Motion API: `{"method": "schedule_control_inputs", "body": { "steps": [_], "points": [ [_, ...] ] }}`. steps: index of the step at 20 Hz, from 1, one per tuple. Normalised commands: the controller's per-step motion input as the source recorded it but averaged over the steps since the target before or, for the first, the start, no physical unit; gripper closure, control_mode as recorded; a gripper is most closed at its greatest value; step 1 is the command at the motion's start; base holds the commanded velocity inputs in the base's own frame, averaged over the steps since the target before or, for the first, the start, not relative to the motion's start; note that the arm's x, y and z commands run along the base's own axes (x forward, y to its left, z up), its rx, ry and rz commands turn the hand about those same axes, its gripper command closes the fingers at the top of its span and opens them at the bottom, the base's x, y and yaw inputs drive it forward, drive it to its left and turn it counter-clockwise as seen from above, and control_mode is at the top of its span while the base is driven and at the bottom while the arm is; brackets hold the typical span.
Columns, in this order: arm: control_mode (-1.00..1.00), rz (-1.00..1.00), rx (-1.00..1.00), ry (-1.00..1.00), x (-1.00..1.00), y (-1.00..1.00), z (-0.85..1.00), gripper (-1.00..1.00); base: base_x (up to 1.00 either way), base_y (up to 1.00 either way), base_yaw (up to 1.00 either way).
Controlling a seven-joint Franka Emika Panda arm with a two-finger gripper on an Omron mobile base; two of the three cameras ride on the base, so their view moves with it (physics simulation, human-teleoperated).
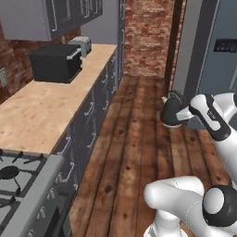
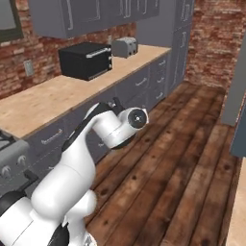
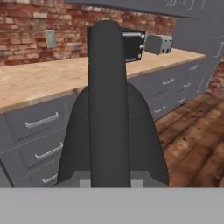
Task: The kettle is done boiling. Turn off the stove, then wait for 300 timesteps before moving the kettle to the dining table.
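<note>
Clamped tight on its arched handle, the gripper (image 1: pixel 184 114) holds the dark kettle (image 1: pixel 172 111) in the air above the wood floor (image 1: pixel 134 152), off the stove (image 1: pixel 18 194) at the counter's (image 1: pixel 41 111) near end.

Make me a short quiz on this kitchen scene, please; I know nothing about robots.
1. True or false: the small dark rounded kettle sits on the wide grey metal gas stove.
2. What holds the kettle? A) the white arm's two-finger gripper B) a wall hook C) a human hand
3. Fill in: the black boxy microwave stands on the light wooden ___.

Key: 1 false, it hangs over the brown plank floor; 2 A; 3 counter.
</note>
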Motion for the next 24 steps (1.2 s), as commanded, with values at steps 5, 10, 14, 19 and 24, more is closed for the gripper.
{"method": "schedule_control_inputs", "body": {
  "steps": [5,10,14,19,24],
  "points": [
    [1.00,0.00,0.00,0.00,0.00,0.00,0.00,1.00,0.00,-0.38,-0.28],
    [1.00,0.00,0.00,0.00,0.00,0.00,0.00,1.00,0.00,-0.19,-0.22],
    [1.00,0.00,0.00,0.00,0.00,0.00,0.00,1.00,0.00,-0.08,-0.19],
    [1.00,0.00,0.00,0.00,0.00,0.00,0.00,1.00,0.17,0.06,-0.06],
    [1.00,0.00,0.00,0.00,0.00,0.00,0.00,1.00,0.02,0.16,-0.26]
  ]
}}
